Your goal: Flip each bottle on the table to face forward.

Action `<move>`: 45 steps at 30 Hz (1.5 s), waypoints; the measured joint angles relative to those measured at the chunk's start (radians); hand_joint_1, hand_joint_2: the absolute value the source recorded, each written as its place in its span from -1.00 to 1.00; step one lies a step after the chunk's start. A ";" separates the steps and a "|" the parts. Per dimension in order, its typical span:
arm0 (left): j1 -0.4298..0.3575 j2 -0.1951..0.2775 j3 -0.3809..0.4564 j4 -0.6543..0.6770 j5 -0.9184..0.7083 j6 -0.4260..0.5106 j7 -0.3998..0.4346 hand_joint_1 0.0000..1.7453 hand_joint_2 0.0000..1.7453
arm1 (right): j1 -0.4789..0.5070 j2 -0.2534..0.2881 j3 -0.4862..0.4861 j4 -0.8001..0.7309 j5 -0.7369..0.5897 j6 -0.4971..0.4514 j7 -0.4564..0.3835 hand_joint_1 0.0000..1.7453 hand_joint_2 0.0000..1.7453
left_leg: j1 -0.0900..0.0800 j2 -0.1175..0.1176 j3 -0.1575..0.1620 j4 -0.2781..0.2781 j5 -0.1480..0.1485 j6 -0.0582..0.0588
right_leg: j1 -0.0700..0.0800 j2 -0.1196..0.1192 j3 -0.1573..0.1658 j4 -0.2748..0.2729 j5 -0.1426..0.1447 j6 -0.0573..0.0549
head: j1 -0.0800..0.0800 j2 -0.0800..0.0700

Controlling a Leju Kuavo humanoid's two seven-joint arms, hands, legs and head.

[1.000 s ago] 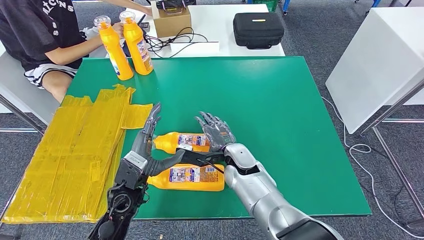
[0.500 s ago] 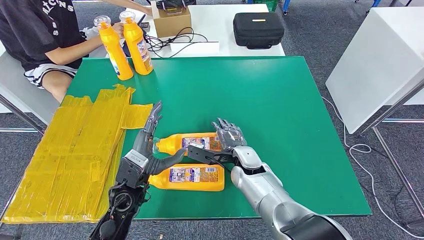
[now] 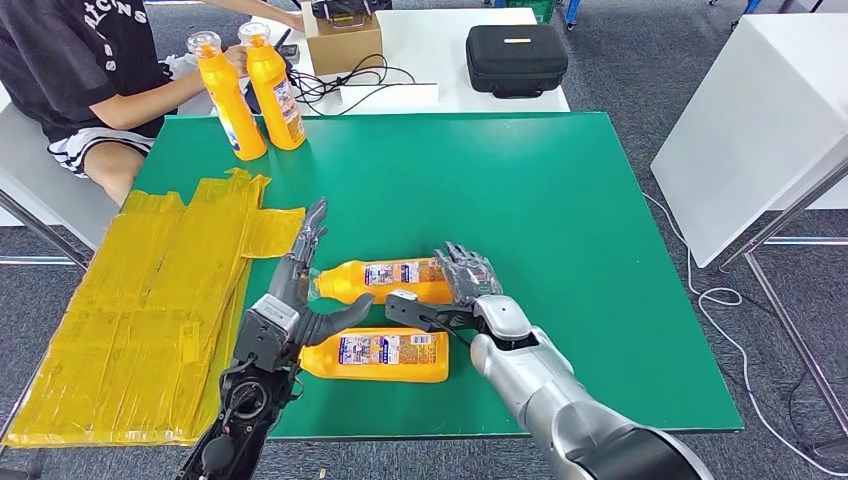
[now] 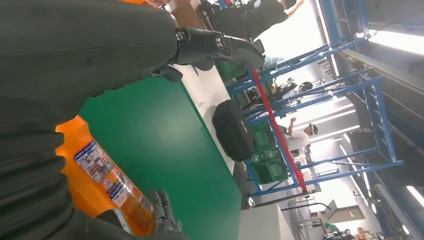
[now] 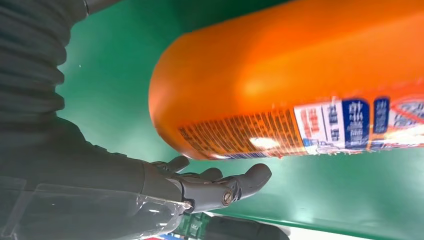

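The right hand point(image 3: 462, 285) has its fingers point(image 5: 220, 187) loosely spread and cupped against the base end of the farther bottle point(image 3: 385, 280), thumb stretched out on the near side; from the right wrist view the fingers lie under the rounded orange end, and I'd call that touching rather than a firm hold, so the hand looks open. The left hand point(image 3: 295, 290) is open too, fingers straight and pointing away from the robot, standing just beside that bottle's cap end with its thumb reaching across toward the nearer bottle point(image 3: 375, 355). So the farther bottle lies between the two hands, its long axis running left to right across the green worktop point(image 3: 560, 220), cap toward the left hand, base at the right one. The nearer bottle lies parallel, just on the robot's side of it. Any roll would turn on that left-right axis, and the right hand is the one in contact. At the far left corner two bottles point(image 3: 250, 90) stand upright beside a seated person point(image 3: 90, 70).
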 joint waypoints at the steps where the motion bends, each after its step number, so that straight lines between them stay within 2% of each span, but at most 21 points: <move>1: 0.000 0.000 0.000 0.000 0.000 0.000 0.000 -1.00 1.00 | 0.000 0.000 0.000 0.002 0.001 0.000 0.000 -1.00 1.00 | 0.000 0.000 0.000 0.000 0.000 0.000 | 0.000 0.000 0.000 0.000 0.000 0.000 | 0.000 0.000; 33: -0.033 -0.002 -0.002 0.057 0.029 0.006 -0.028 -1.00 1.00 | -0.010 -0.006 0.000 0.035 0.061 0.032 0.005 -1.00 1.00 | 0.000 0.000 0.000 0.000 0.000 0.000 | 0.000 0.000 0.000 0.000 0.000 0.000 | 0.000 0.000; 39: -0.047 -0.003 -0.005 0.072 0.034 0.007 -0.031 -1.00 1.00 | -0.018 -0.008 0.015 0.036 0.170 0.017 0.037 -1.00 1.00 | 0.000 0.000 0.000 0.000 0.000 0.000 | 0.000 0.000 0.000 0.000 0.000 0.000 | 0.000 0.000; 42: -0.051 -0.005 -0.009 0.080 0.042 0.011 -0.033 -1.00 1.00 | -0.031 -0.009 0.061 0.037 0.263 0.014 0.082 -1.00 1.00 | 0.000 0.000 0.000 0.000 0.000 0.000 | 0.000 0.000 0.000 0.000 0.000 0.000 | 0.000 0.000; 45: -0.053 -0.005 -0.012 0.089 0.051 0.021 -0.034 -1.00 1.00 | -0.045 -0.009 0.117 0.040 0.276 0.015 0.107 -1.00 1.00 | 0.000 0.000 0.000 0.000 0.000 0.000 | 0.000 0.000 0.000 0.000 0.000 0.000 | 0.000 0.000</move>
